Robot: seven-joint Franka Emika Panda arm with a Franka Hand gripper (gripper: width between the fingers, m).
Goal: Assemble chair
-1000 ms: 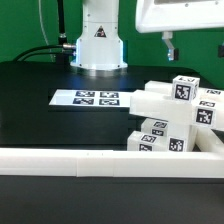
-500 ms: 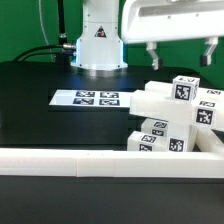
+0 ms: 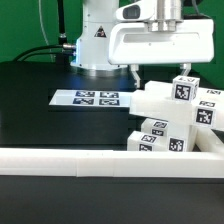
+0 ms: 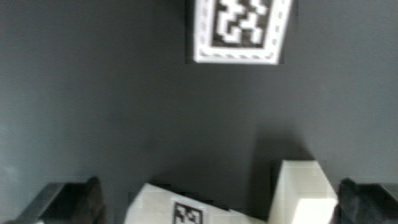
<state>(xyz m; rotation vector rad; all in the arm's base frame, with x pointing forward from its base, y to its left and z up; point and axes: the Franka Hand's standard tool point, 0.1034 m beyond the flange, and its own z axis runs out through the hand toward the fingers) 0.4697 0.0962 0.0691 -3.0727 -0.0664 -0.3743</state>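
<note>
White plastic fills the exterior view's right half, and we read the scene outward from the marker board [image 3: 97, 98], which lies flat on the black worktop [image 3: 30, 110]. Behind the board stands the arm's base [image 3: 98, 45]. To the exterior view's right of the board, the claw [image 3: 161, 74] hangs with its two fingers spread wide and nothing between them, above the far edge of the chair parts [image 3: 172, 120]. Those tagged blocks sit heaped together farther to the board's right, just behind the long white rail [image 3: 100, 162] that crosses the foreground.

We judge the step in hand to be the approach for a first pick: no part is gripped, and the pieces look unjoined. The next move calls for lowering the spread fingers around one piece, squarely enough to close on flat faces and not on a corner, without nudging the neighbours stacked against it.

From outside we get the whole pile, the board and the arm's bulk, though the pile hides what lies directly below the claw. From the wrist we get that missing patch: dark worktop, one tag on a separate white piece, and two white chair pieces [image 4: 302, 190] poking in between the dark fingertips [image 4: 68, 203]. Which pieces they are, we cannot tell.
</note>
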